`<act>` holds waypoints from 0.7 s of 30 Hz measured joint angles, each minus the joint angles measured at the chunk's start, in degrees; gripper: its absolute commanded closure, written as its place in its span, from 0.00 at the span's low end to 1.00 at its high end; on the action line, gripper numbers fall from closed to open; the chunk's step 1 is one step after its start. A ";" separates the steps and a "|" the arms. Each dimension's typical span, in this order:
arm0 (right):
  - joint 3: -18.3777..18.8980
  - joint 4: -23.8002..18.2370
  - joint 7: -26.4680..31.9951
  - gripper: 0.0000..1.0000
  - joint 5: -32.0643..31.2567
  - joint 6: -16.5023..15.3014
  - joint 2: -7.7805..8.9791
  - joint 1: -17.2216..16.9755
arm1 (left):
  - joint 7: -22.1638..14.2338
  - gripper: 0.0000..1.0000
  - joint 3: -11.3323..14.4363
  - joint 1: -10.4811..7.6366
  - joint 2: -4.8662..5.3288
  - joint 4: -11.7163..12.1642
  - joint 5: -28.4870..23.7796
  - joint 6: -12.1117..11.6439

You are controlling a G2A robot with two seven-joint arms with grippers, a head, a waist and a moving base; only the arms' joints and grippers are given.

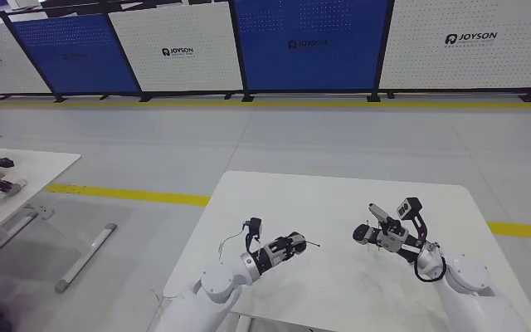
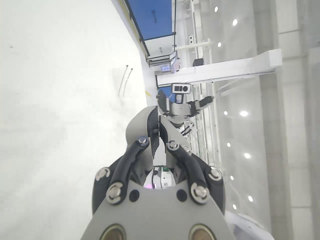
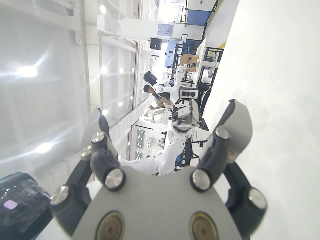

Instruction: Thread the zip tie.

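Thin black tie point(image 1: 312, 244), mostly hidden, seems clamped in the left pincer point(image 2: 158, 119); right pincer point(image 3: 166, 113) spread wide

White table point(image 1: 332, 212), blue-white partition panels point(image 1: 311, 66)

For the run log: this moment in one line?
left gripper: shut on zip tie | right gripper: open, empty | spare ties: on table

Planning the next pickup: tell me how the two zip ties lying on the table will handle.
The zip ties are thin strips lying flat on the table, so probably very light and apt to slide when nudged. They lie nearly straight, so likely springy rather than limp.
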 measured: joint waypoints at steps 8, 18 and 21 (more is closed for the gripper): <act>0.00 0.00 0.00 0.00 0.00 0.00 0.00 0.00 | 0.34 1.00 2.40 -1.01 -0.46 3.09 -0.31 -1.26; 0.00 0.00 0.00 0.00 0.00 0.00 0.00 0.00 | -0.10 1.00 2.51 -0.69 -0.44 1.67 -1.67 -1.54; 0.00 0.00 0.00 0.00 0.00 0.00 0.00 0.00 | -2.46 1.00 1.37 0.49 -0.12 -1.63 -4.43 -2.60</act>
